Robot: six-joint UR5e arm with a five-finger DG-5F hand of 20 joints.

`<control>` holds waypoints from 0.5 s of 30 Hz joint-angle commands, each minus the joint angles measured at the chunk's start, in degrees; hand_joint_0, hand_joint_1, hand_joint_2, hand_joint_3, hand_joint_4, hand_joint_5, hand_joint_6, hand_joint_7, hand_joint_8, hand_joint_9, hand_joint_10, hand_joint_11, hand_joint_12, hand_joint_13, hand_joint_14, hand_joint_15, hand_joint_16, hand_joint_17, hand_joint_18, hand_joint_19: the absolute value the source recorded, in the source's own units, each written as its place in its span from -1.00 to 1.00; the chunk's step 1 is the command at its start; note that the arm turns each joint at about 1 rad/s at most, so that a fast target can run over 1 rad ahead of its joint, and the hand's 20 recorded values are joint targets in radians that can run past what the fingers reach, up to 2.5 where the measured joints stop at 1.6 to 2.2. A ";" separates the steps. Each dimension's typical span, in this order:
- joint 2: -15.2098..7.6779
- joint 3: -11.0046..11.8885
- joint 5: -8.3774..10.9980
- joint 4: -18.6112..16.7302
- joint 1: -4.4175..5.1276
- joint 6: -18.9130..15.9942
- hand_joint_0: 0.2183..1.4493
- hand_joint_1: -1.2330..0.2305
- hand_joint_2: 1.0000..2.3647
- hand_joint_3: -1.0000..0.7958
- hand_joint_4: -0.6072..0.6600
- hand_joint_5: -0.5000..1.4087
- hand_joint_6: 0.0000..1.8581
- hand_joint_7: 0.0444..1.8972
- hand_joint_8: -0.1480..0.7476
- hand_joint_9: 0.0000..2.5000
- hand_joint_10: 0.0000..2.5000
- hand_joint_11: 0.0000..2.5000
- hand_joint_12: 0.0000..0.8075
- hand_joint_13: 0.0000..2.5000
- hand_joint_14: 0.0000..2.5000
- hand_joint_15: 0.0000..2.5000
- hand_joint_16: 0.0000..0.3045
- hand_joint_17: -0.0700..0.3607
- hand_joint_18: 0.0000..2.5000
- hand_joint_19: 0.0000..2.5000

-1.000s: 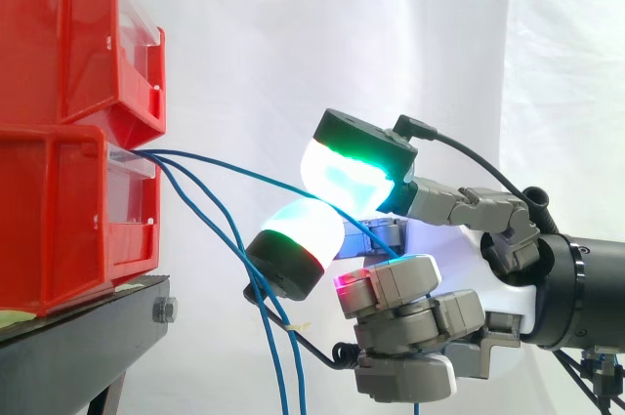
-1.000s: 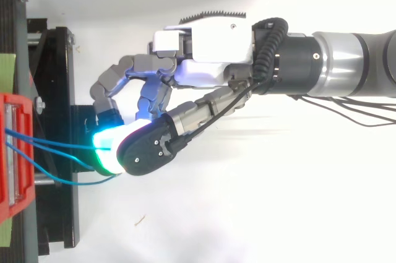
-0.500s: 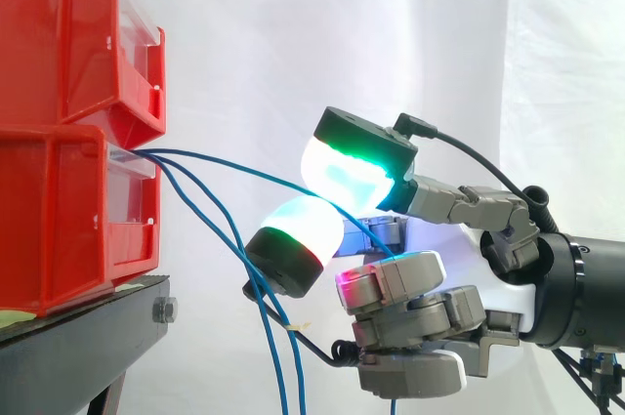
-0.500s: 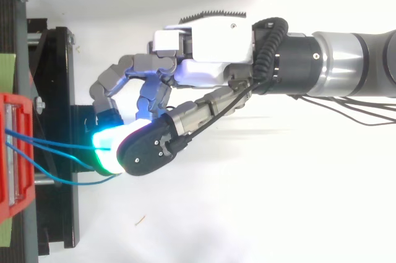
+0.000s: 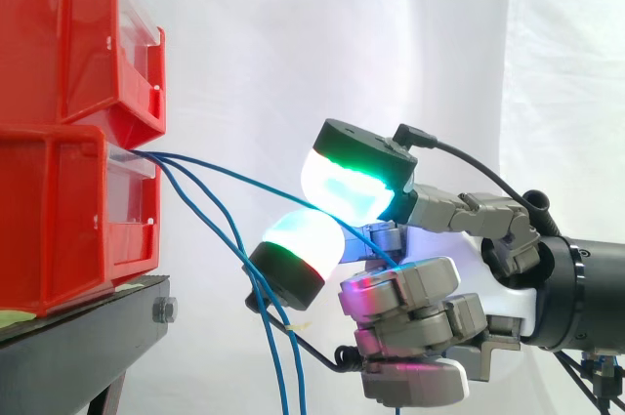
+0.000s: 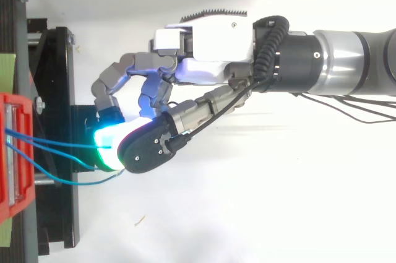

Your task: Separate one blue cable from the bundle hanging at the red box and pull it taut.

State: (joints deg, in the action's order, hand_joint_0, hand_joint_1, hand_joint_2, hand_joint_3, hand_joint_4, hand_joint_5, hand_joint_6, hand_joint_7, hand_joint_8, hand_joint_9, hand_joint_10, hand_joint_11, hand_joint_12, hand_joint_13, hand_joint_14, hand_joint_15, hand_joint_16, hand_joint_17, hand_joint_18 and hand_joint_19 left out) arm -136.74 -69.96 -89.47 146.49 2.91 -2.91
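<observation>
Two red bins are stacked at the left, and several thin blue cables come out of the front of the lower bin (image 5: 59, 220). One blue cable (image 5: 229, 173) slopes gently down to the right, away from the rest. My hand (image 5: 508, 288) reaches in from the right, and two glowing fingertips (image 5: 352, 186) pinch that cable between them. The other fingers are curled under the palm. The remaining blue cables (image 5: 284, 376) hang steeply down below the hand. From above, the held cable (image 6: 68, 145) leads from the bin (image 6: 12, 151) to the green-glowing pads.
The upper red bin (image 5: 59, 34) overhangs the cable exit. A black stand (image 5: 88, 337) carries the bins, and its frame (image 6: 59, 90) lies under the fingertips in the top view. White curtain forms the background behind the arm.
My hand has stayed in much the same place, keeping its pinch on the cable. The bins and hanging cables have stayed put.
</observation>
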 commanded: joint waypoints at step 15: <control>6.66 0.00 -1.23 18.83 -1.24 13.63 -0.31 -0.37 -0.97 -0.02 -0.04 -0.65 -0.04 0.13 0.20 -0.23 0.06 0.11 0.01 -0.06 -0.01 0.07 -0.65 -0.13 0.09 -0.09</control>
State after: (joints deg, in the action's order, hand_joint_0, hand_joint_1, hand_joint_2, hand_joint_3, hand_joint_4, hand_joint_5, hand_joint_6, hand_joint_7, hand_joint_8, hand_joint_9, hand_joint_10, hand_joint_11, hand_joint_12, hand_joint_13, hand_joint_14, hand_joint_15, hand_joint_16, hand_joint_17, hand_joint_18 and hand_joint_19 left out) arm -130.37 -69.99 -90.68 163.94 1.72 10.50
